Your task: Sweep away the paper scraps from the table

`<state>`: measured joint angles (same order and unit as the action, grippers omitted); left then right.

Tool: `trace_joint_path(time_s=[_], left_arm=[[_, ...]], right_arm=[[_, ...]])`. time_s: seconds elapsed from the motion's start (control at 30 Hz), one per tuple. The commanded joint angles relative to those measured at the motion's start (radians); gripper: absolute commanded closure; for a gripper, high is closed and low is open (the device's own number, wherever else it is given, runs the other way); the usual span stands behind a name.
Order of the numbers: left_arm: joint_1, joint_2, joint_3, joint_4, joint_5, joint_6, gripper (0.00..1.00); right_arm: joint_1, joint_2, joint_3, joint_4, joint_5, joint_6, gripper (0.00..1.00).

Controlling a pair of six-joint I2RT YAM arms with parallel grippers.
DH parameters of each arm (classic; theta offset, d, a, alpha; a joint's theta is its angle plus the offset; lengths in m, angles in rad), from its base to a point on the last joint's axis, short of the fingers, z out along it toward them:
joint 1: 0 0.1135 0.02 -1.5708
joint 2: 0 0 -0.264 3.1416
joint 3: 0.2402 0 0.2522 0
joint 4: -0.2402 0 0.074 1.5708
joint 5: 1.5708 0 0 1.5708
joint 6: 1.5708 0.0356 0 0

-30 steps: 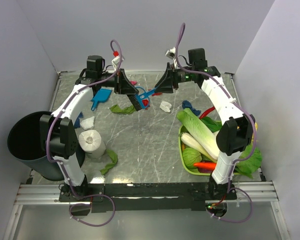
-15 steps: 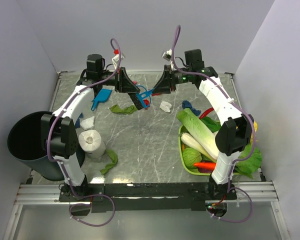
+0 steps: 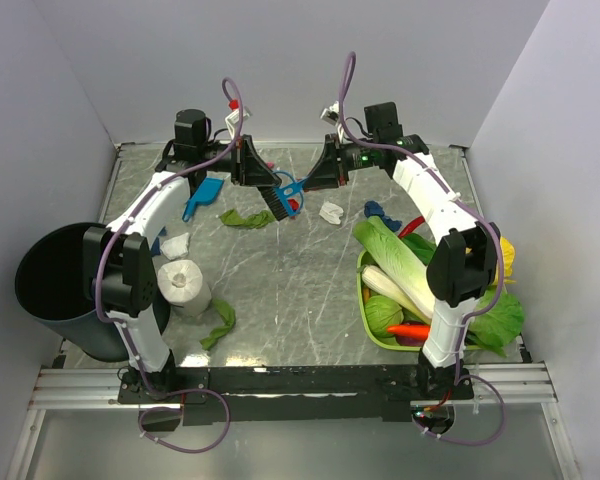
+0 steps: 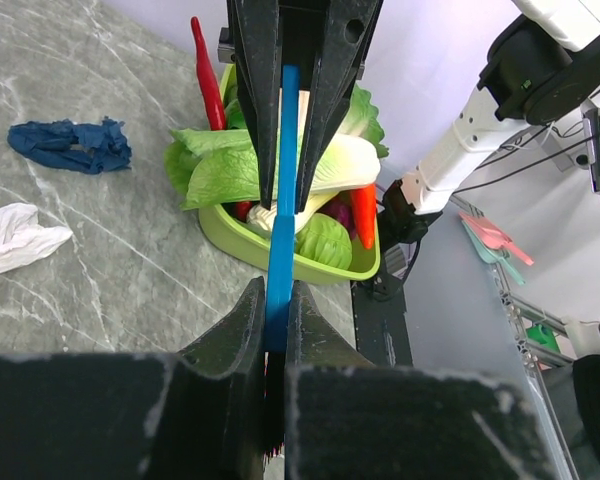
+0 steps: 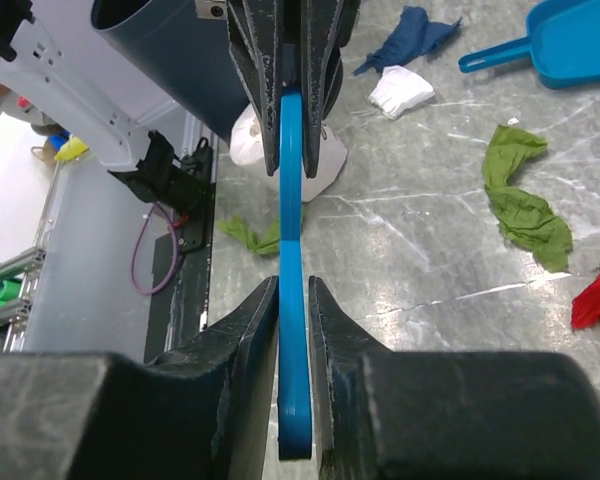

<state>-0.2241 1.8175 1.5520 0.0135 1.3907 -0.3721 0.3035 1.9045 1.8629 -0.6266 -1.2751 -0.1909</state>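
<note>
A blue brush with black bristles hangs above the back of the grey marble table. My left gripper is shut on its handle near the bristles. My right gripper is closed around the handle's free end. Below the brush lies a red paper scrap. Other scraps lie around: green, white, blue, white and green. The right wrist view shows the green scrap and the red one. The left wrist view shows the blue and white scraps.
A blue dustpan lies at the back left. A dark bin stands off the left edge, with a white tissue roll beside it. A green tray of vegetables and a red chilli sit at the right. White walls enclose the table.
My right gripper has moved left along the brush handle, closer to the left gripper. The left gripper and the brush have hardly moved.
</note>
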Motion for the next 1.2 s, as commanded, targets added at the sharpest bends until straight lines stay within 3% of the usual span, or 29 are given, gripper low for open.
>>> trace_joint_path(time_s=[0.0, 0.37, 0.67, 0.7, 0.73, 0.77, 0.8, 0.87, 1.0, 1.03, 1.17], left_arm=[[-0.004, 0.008, 0.0, 0.04, 0.024, -0.018, 0.99], [-0.004, 0.017, 0.003, 0.045, 0.025, -0.028, 0.99], [-0.004, 0.022, 0.008, 0.039, 0.013, -0.025, 0.99], [-0.004, 0.022, 0.008, 0.028, 0.002, -0.018, 0.95], [-0.003, 0.02, 0.013, -0.016, -0.046, -0.007, 0.85], [0.0, 0.017, 0.031, -0.076, -0.097, 0.04, 0.7], [0.002, 0.013, 0.039, -0.114, -0.155, 0.071, 0.5], [0.003, -0.004, 0.065, -0.239, -0.325, 0.2, 0.33], [0.003, -0.017, 0.105, -0.378, -0.718, 0.326, 0.27], [0.003, -0.027, 0.102, -0.388, -0.886, 0.361, 0.25], [0.003, -0.043, 0.045, -0.397, -1.235, 0.492, 0.2]], right_arm=[[0.005, -0.008, 0.001, 0.054, -0.055, 0.016, 0.75], [0.0, -0.01, 0.004, 0.085, -0.078, 0.048, 0.76], [-0.003, -0.016, 0.001, 0.073, -0.07, 0.036, 0.89], [-0.004, -0.021, -0.002, 0.067, -0.054, 0.034, 0.91], [-0.006, -0.024, -0.005, 0.067, -0.035, 0.041, 0.99], [-0.013, -0.034, -0.013, 0.07, -0.023, 0.05, 1.0], [-0.018, -0.041, -0.033, 0.099, -0.017, 0.067, 1.0], [-0.037, -0.064, -0.06, 0.108, 0.014, 0.116, 1.0], [-0.041, -0.128, -0.082, 0.022, 0.27, 0.053, 1.0], [-0.041, -0.142, -0.09, 0.009, 0.371, 0.042, 1.0], [-0.041, -0.193, -0.113, -0.027, 0.531, 0.027, 1.0]])
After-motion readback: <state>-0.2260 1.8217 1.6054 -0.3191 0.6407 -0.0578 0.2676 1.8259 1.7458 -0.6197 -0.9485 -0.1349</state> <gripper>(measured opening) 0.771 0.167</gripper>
